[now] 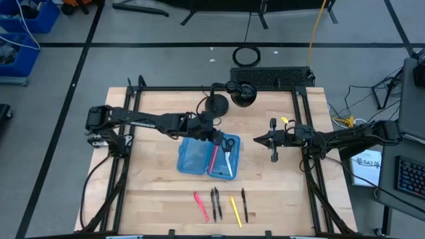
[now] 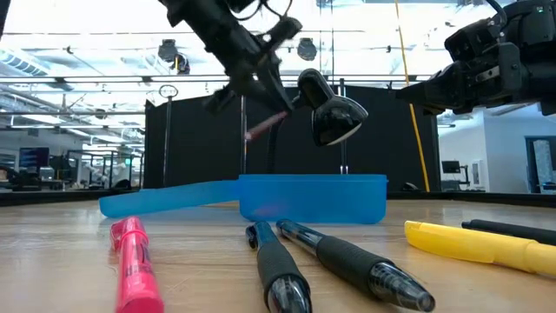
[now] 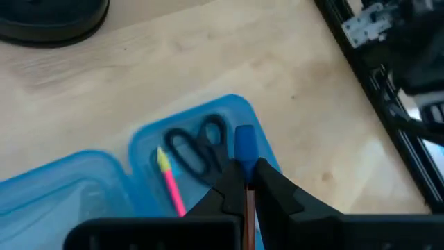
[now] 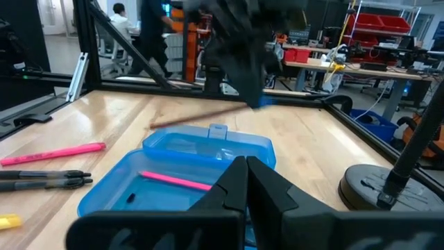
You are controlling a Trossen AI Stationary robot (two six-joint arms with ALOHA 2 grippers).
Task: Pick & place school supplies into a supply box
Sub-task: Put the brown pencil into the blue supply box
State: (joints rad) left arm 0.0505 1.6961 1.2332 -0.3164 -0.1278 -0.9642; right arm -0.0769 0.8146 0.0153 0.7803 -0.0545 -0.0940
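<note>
Nearest lie a pink highlighter (image 2: 132, 265), three dark pens (image 2: 339, 261) and a yellow marker (image 2: 473, 242), unplaced on the surface (image 1: 153, 186); scissors (image 1: 228, 147) and pink pencil (image 1: 214, 158) rest in the supply box (image 1: 192, 159); left end effector (image 3: 248, 186), clamped on a brown pencil (image 3: 249, 219), hovers above it; right end effector (image 1: 260, 139) waits closed, right.

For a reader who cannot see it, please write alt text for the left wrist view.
The left claw, shut on a thin brown pencil with a blue cap, hovers over the open translucent blue pencil case on a light wooden table. In the half below it lie black-handled scissors and a pink pencil with a yellow tip.
</note>
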